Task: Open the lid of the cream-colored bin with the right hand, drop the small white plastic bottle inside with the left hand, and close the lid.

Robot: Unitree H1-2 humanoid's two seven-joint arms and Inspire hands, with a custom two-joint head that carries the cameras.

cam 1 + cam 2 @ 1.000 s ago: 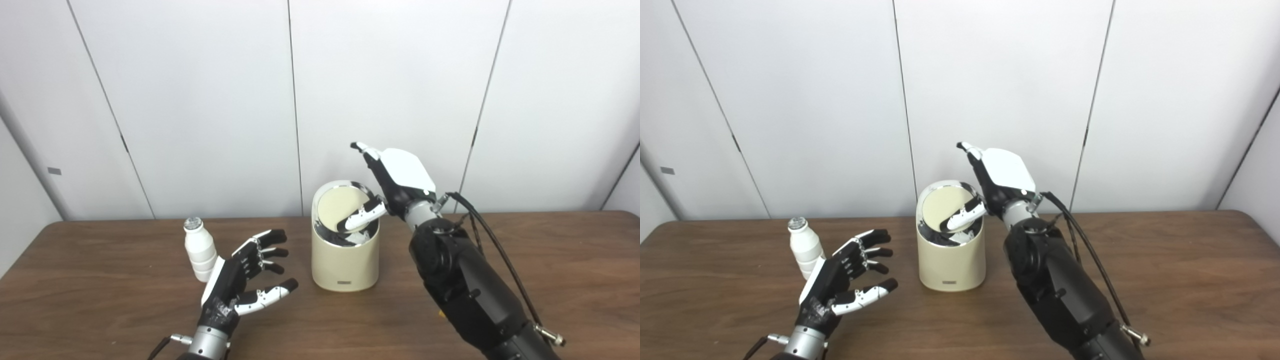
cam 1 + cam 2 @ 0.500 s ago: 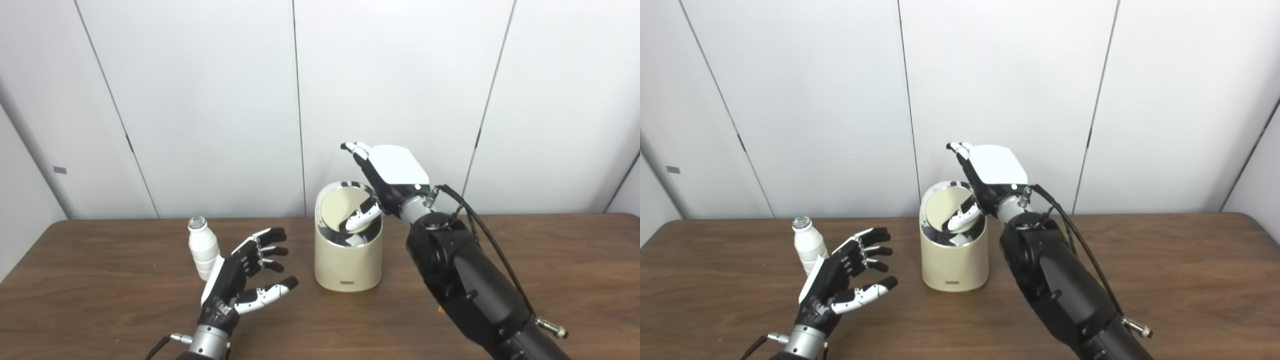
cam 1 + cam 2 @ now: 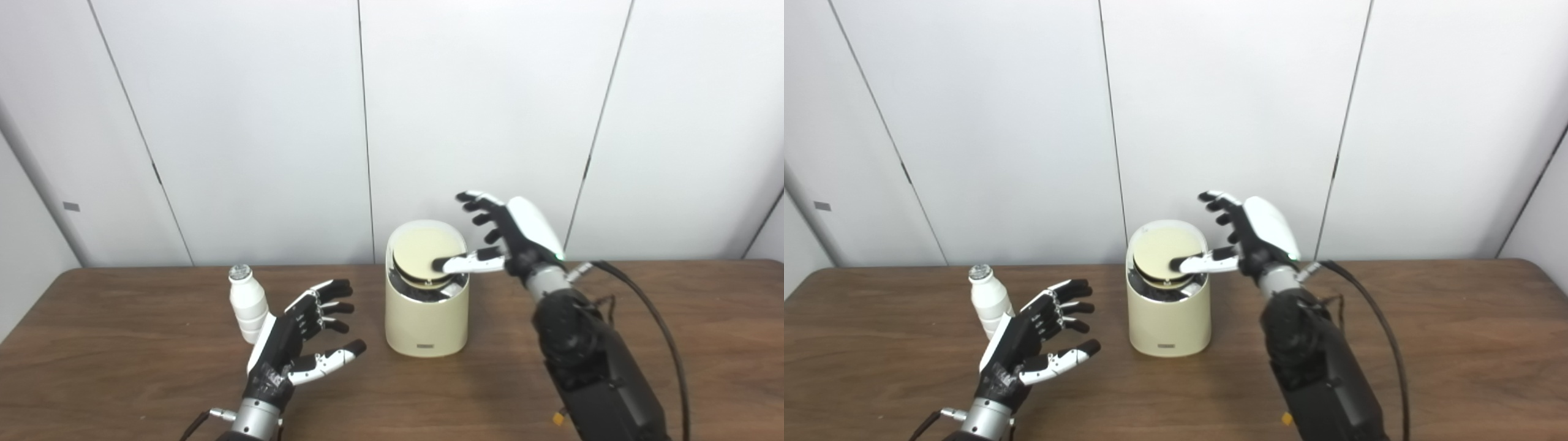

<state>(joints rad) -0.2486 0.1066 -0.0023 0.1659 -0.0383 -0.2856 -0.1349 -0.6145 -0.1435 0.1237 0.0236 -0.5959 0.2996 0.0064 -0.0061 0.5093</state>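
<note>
The left hand (image 3: 293, 352) hides the lower right part of the bottle (image 3: 245, 301), both forearms are cut off by the bottom edge, and the bin (image 3: 427, 318) interior is indiscernible.

Left hand (image 3: 294, 355) spread, palm inward; right hand (image 3: 511, 236) raised, fingers apart, seemingly empty.

My worktop (image 3: 704, 318) is dark brown wood with a streaky grain, its rounded far corners showing at both ends. Directly behind the worktop stands a wall of white panels (image 3: 478, 110), split by thin dark seams that lean outward toward the sides. Above the worktop's far left corner, low on the wall's leftmost panel, sits a small grey rectangular tag (image 3: 71, 207). A black cable (image 3: 664, 331) curves above the worktop's right part.
</note>
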